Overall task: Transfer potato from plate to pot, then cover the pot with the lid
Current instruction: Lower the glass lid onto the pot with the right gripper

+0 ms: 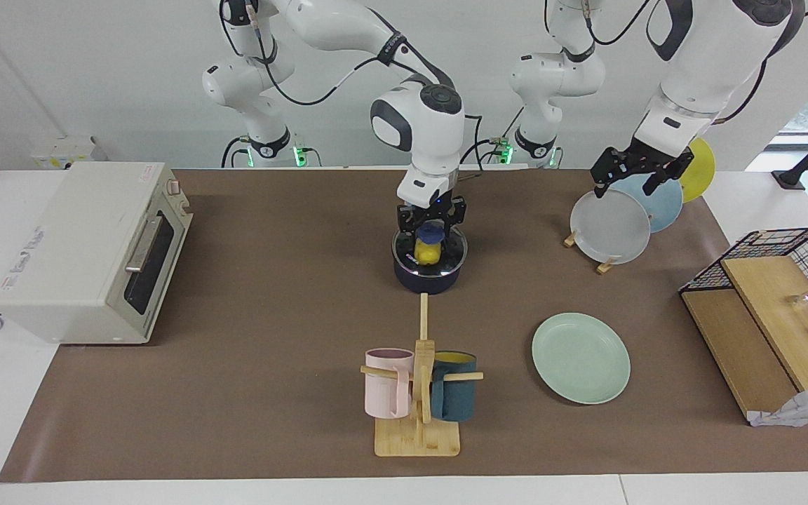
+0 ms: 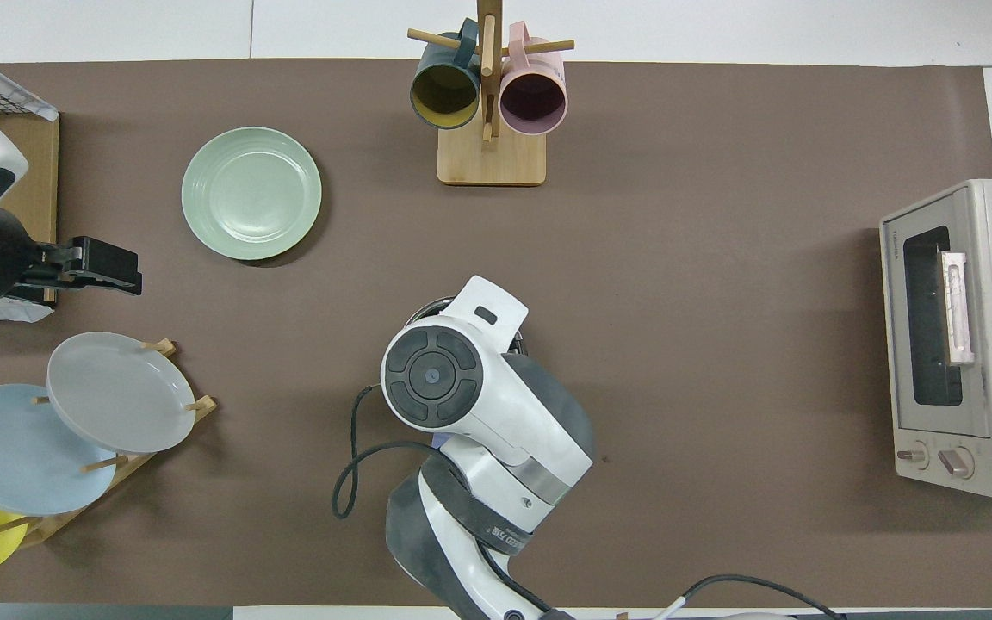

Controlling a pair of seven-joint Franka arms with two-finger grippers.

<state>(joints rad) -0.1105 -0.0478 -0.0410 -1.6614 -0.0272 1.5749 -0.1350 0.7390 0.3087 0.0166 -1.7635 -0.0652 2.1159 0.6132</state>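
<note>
facing view: right end effector [image 1: 431, 228] straight down over the pot [image 1: 429, 270], fingers spread around the blue knob of the lid [image 1: 430, 249], which sits on or just over the pot's rim; hard to say which. potato [image 1: 428, 251] bright yellow and lumpy under the glass, inside the pot. mint plate [image 1: 581, 358] bare, toward the left arm's end. left end effector [image 1: 639, 172] waiting, spread, over the plate rack [image 1: 618, 217]

overhead view: right arm hiding pot and lid; plate [image 2: 251, 193] flat on the tabletop [image 2: 677, 301]
</note>
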